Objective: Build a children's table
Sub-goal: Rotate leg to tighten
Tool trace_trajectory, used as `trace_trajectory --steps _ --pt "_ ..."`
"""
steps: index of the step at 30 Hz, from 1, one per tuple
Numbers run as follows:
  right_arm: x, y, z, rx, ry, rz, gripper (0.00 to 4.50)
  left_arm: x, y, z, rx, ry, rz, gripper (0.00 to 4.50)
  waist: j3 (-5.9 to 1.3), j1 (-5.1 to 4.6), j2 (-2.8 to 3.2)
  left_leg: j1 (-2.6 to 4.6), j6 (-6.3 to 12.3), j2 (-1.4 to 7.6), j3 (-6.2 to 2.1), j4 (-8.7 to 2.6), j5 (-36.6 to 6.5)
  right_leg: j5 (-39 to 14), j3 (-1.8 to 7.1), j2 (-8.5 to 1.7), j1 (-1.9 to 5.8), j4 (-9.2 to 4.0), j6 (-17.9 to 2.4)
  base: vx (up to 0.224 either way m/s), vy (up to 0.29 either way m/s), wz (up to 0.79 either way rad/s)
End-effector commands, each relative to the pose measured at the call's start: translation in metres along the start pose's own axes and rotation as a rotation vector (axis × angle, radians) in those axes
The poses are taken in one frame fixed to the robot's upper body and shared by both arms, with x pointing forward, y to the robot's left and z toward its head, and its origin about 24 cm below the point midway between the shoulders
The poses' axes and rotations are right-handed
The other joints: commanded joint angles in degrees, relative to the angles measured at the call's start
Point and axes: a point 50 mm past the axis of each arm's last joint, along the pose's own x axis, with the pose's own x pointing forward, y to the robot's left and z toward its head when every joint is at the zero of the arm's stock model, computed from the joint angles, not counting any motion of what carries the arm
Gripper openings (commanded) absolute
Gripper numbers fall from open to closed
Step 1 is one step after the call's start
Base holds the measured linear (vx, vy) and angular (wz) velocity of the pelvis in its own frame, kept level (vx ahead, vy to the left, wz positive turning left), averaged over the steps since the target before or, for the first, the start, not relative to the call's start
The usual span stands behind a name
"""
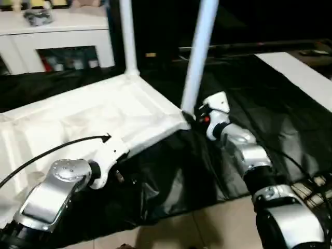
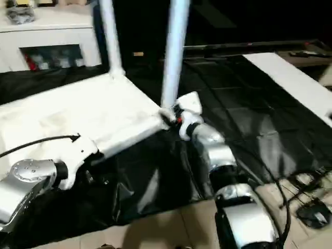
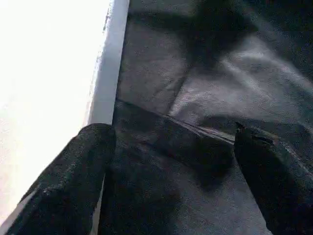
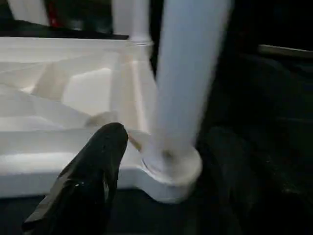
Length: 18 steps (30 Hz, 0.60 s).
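Here the tabletop [image 1: 98, 116] lies ribs-up on the counter [image 1: 270, 109] so its sockets face upward; right tool [image 4: 161, 161] spread around the near leg [image 1: 199, 52], left tool [image 3: 171, 171] released, empty.

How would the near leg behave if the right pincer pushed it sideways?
The leg looks like a smooth, thin plastic tube, so probably light and slippery. It stands tall in a shallow corner socket, so a push might lever it loose or tilt the tabletop.

Probably lab or demo room: black-draped table [image 1: 270, 104], white cabinet [image 1: 57, 36], tiled floor [image 1: 218, 228].
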Motion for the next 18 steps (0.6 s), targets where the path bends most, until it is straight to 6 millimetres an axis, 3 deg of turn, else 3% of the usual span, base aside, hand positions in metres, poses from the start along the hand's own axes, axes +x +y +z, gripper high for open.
trace_trajectory --steps 1,2,3,4,5,6,7,9,10,13,15,16,18 --pt "0.001 -0.003 0.002 -0.011 -0.007 -0.013 3.18 -0.004 0.014 0.008 0.034 -0.040 0.112 4.46 -3.09 2.40 1.47 -2.23 -7.08 5.48 -0.12 -13.86 -50.8 -12.1 2.15 0.44 4.09 5.54 -2.8 -0.079 -0.058 0.10" --pt "0.001 -0.003 0.002 -0.010 -0.009 -0.013 3.18 -0.005 0.017 0.010 0.046 -0.061 0.141 4.46 -3.55 2.45 -1.86 6.96 -4.57 1.37 -1.39 3.12 -30.3 -50.2 7.12 -8.45 -6.30 -9.85 -1.3 0.038 -0.131 0.13" --pt "0.001 -0.003 0.002 -0.010 -0.011 -0.014 3.18 -0.006 0.018 0.011 0.045 -0.072 0.155 4.46 -3.83 2.17 -2.73 4.60 -2.40 0.93 -1.91 4.97 -19.7 -55.2 8.31 -9.68 -4.31 -10.75 -0.2 0.105 -0.085 -0.26" --pt "0.001 -0.003 0.002 -0.009 -0.013 -0.014 3.18 -0.007 0.018 0.013 0.039 -0.095 0.157 4.46 -3.90 2.75 -2.45 0.50 -0.91 1.23 -3.37 3.55 -11.6 -53.7 9.35 -10.46 0.14 -9.18 -0.3 0.105 -0.085 -0.26" --pt "0.001 -0.003 0.002 -0.007 -0.020 -0.008 3.18 -0.009 0.015 0.021 0.003 -0.181 0.155 4.46 -5.50 4.70 -0.32 -0.34 -1.81 2.87 -3.59 -2.06 -4.7 -26.9 5.98 -4.72 1.21 -4.63 -3.5 0.061 -0.043 -0.19" --pt "0.001 -0.002 0.001 -0.006 -0.022 -0.006 3.18 -0.010 0.014 0.023 -0.010 -0.213 0.154 4.46 -5.70 4.03 -0.54 0.68 -1.58 2.93 -2.83 -2.09 -5.8 -18.1 5.38 -3.12 0.26 -3.71 -5.5 0.000 0.000 0.00" --pt "-0.001 -0.002 0.000 -0.001 -0.028 -0.002 3.18 -0.013 0.011 0.031 -0.039 -0.302 0.153 4.46 -5.24 3.39 -0.18 0.37 -2.23 3.19 -2.79 -2.81 -10.7 -11.9 5.10 -2.43 0.42 -3.19 -9.6 0.000 0.000 0.00" --pt "-0.001 -0.002 -0.001 0.001 -0.031 -0.002 3.18 -0.014 0.008 0.034 -0.051 -0.347 0.154 4.46 -4.89 3.02 -0.21 0.51 -2.90 2.92 -2.65 -3.02 -19.1 -17.2 5.08 -2.91 0.65 -4.36 -10.3 0.000 0.000 0.00" --pt "-0.004 -0.002 -0.003 0.010 -0.031 0.000 3.18 -0.015 0.006 0.037 -0.086 -0.401 0.197 4.46 -4.78 3.01 -0.30 0.43 -2.87 3.02 -2.69 -3.26 -20.3 -19.2 5.05 -3.12 0.88 -4.78 -9.7 0.000 0.000 0.00" --pt "-0.013 -0.001 -0.010 0.032 -0.035 0.012 3.18 -0.018 0.000 0.041 -0.179 -0.539 0.335 4.46 -4.76 3.14 -0.65 0.19 -2.20 3.14 -2.61 -3.63 -18.4 -19.4 5.03 -3.21 1.27 -5.49 -7.5 0.000 0.000 0.00" --pt "-0.021 0.005 -0.017 0.033 -0.035 0.029 3.18 -0.020 -0.003 0.036 -0.244 -0.582 0.448 4.46 -4.83 3.05 -0.45 -0.13 -1.93 3.15 -2.67 -3.72 -17.5 -18.9 4.96 -3.11 1.52 -5.45 -6.8 0.000 0.000 0.00" --pt "-0.027 0.009 -0.022 0.032 -0.027 0.032 3.18 -0.022 -0.005 0.031 -0.281 -0.599 0.527 4.46 -4.82 3.09 -0.61 -0.44 -1.68 3.27 -2.65 -3.78 -15.8 -16.4 5.05 -2.85 1.88 -5.50 -5.8 0.000 0.000 0.00" --pt "-0.034 0.015 -0.028 0.028 -0.017 0.041 3.18 -0.026 -0.008 0.025 -0.302 -0.606 0.591 4.46 -4.94 3.15 -0.75 -0.24 -1.03 3.27 -2.56 -4.03 -15.8 -17.2 4.83 -2.89 1.94 -6.00 -4.9 0.000 0.000 0.00"
